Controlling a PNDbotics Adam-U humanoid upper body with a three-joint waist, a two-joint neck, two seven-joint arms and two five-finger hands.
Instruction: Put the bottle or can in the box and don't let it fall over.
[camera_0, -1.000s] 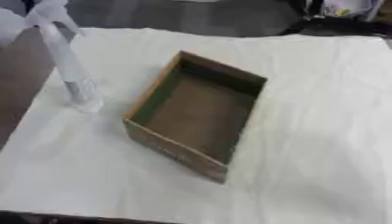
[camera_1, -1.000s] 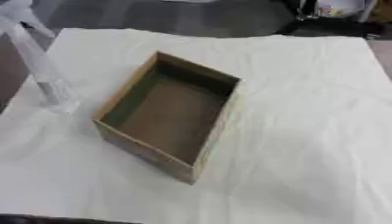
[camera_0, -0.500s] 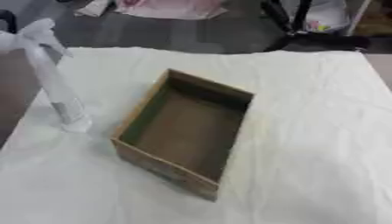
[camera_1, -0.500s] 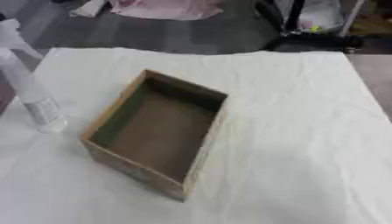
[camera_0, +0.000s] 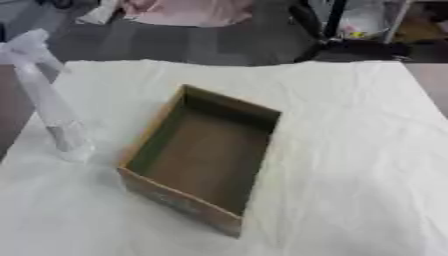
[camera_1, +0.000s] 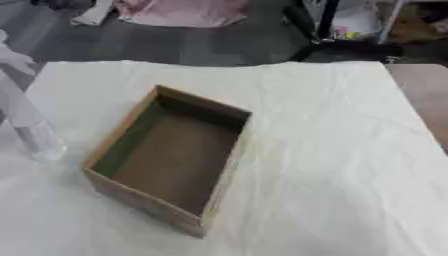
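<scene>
A tall clear spray bottle (camera_0: 48, 102) with a white trigger head stands upright on the white cloth at the left, a short way from the box's left wall. The open cardboard box (camera_0: 203, 155) sits askew in the middle of the table, with a brown floor, a greenish inner left wall and nothing inside. Neither of my hands shows in either view.
A wrinkled white cloth (camera_0: 350, 150) covers the table. Beyond the far edge lie a grey floor, a pink cloth (camera_0: 188, 10) and a black stand (camera_1: 337, 42). Bare brown table shows at the right edge (camera_1: 427, 95).
The whole picture has shifted downward as the head tilted up, bringing more of the floor beyond the table into view. Bottle and box keep their places relative to each other.
</scene>
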